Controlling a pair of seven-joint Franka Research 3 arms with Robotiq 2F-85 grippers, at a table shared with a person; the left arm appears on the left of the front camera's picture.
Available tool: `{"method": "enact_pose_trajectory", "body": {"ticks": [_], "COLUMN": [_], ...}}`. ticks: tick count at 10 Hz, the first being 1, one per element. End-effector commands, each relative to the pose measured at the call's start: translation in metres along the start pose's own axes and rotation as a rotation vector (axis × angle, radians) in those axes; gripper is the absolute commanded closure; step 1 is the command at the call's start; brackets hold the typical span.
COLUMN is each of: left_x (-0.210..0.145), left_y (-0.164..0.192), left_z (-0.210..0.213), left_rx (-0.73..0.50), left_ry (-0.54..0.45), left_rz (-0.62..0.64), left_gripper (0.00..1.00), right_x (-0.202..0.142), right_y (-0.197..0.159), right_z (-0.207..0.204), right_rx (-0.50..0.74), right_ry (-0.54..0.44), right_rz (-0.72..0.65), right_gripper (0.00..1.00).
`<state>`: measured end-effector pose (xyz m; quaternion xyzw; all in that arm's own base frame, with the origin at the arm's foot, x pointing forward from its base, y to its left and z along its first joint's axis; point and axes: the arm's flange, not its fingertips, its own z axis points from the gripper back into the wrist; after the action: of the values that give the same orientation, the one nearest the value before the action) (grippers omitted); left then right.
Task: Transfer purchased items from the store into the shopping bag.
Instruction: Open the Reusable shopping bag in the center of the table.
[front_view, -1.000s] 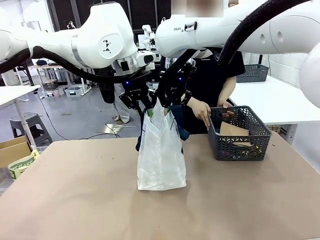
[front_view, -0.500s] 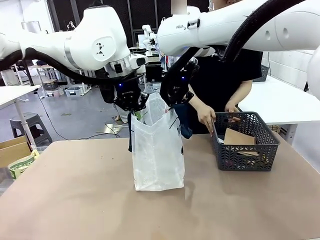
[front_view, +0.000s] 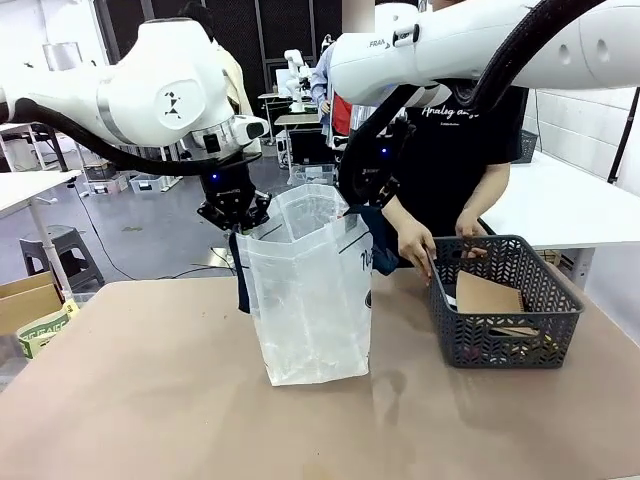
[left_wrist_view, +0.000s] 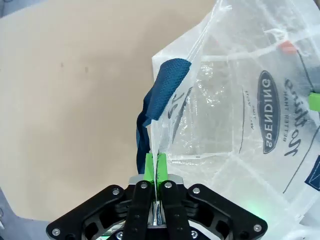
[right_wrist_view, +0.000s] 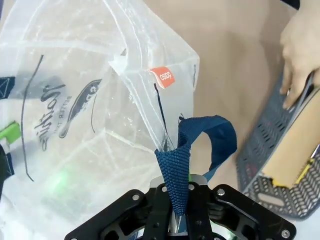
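Two sets of jaws clamp the shopping bag (front_view: 310, 300), centre frame on the tabletop (front_view: 140, 400). Left jaws are pinched shut on its rim beside a navy strap (left_wrist_view: 150, 107); right jaws are shut on the other strap (right_wrist_view: 175, 170). Store basket (front_view: 505, 330) sits right of centre, person's hand (front_view: 415, 240) at its rim. Step looks like holding the bag open. Next: keep the mouth taut for loading.

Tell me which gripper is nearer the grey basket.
Right. The right gripper clamps the shopping bag on the side facing the basket; the left gripper clamps its opposite side, farther off.
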<state>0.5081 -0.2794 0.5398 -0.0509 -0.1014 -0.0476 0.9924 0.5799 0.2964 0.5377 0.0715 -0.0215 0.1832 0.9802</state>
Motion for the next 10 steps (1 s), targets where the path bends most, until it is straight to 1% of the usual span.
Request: {"method": "enact_pose_trajectory", "body": {"ticks": [1, 2, 3, 4, 5, 8, 10], "left_x": [-0.012, -0.013, -0.014, -0.013, -0.011, -0.012, -0.013], "left_y": [0.008, 0.012, 0.015, 0.019, 0.020, 0.013, 0.008], "left_z": [0.000, 0.002, 0.003, 0.006, 0.009, 0.012, 0.015], "left_rx": [0.060, 0.068, 0.077, 0.055, 0.027, -0.017, -0.046], "left_ry": [-0.016, -0.002, -0.002, -0.001, -0.026, -0.060, -0.030], "left_rz": [0.057, 0.086, 0.092, 0.092, 0.071, -0.034, -0.072], "left_gripper": [1.00, 1.00, 1.00, 1.00, 1.00, 1.00, 1.00], "right_x": [-0.014, -0.017, -0.021, -0.027, -0.032, -0.041, -0.049], "right_y": [-0.014, -0.018, -0.025, -0.032, -0.036, -0.042, -0.044], "right_z": [-0.004, -0.001, 0.000, 0.003, 0.004, 0.005, 0.006], "right_rx": [0.046, 0.076, 0.060, 0.057, 0.058, 0.072, 0.063], "right_ry": [-0.047, -0.048, -0.068, -0.078, -0.090, -0.070, -0.022], "right_rz": [0.061, 0.076, 0.081, 0.086, 0.117, 0.120, 0.135], "right_gripper": [1.00, 1.00, 1.00, 1.00, 1.00, 1.00, 1.00]}}
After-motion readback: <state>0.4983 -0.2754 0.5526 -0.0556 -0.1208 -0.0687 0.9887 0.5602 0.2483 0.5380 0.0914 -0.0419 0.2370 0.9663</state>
